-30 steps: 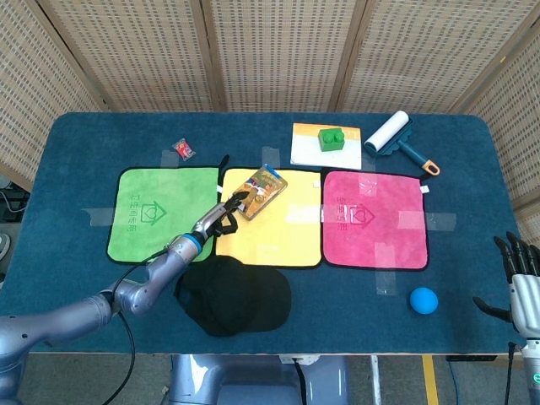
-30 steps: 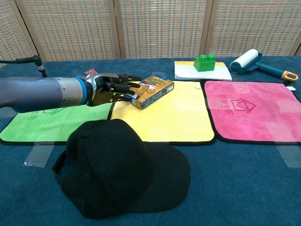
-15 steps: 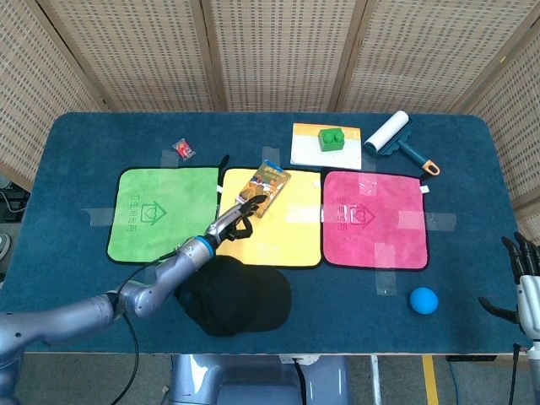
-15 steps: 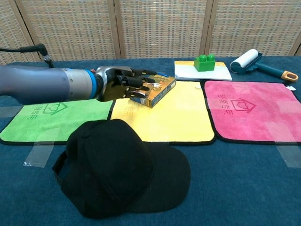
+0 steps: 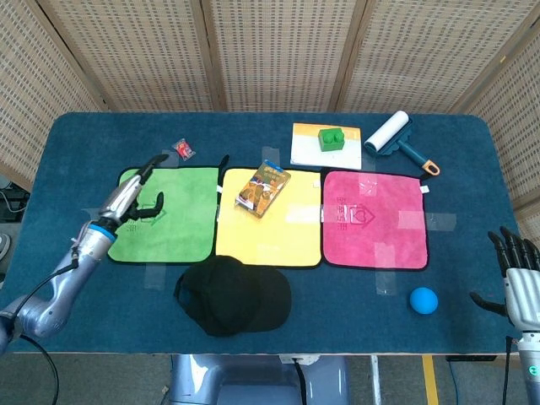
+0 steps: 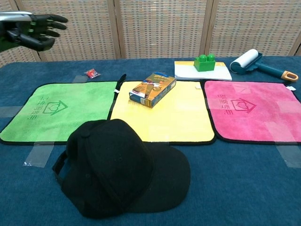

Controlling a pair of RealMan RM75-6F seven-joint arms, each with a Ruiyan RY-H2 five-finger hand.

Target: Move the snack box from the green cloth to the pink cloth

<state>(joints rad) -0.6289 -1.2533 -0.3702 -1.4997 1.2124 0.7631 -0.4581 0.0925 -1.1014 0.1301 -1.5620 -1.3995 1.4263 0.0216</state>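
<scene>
The snack box (image 5: 261, 188) (image 6: 153, 89), orange and yellow, lies flat on the yellow cloth (image 5: 270, 229) (image 6: 164, 117), near its far edge. The green cloth (image 5: 164, 213) (image 6: 56, 110) to its left is bare. The pink cloth (image 5: 374, 218) (image 6: 254, 110) to its right is bare too. My left hand (image 5: 135, 192) (image 6: 33, 32) hovers above the green cloth's left part, open, fingers spread, holding nothing. My right hand (image 5: 516, 274) is at the table's right edge, open and empty, well away from the box.
A black cap (image 5: 232, 295) (image 6: 117, 167) lies in front of the yellow cloth. A blue ball (image 5: 423, 299) sits front right. At the back are a green brick (image 5: 331, 137) on a white card, a lint roller (image 5: 396, 139) and a small red wrapper (image 5: 184, 149).
My left hand let go of the snack box on the yellow cloth, then drew back left and upward over the green cloth. The box stays put.
</scene>
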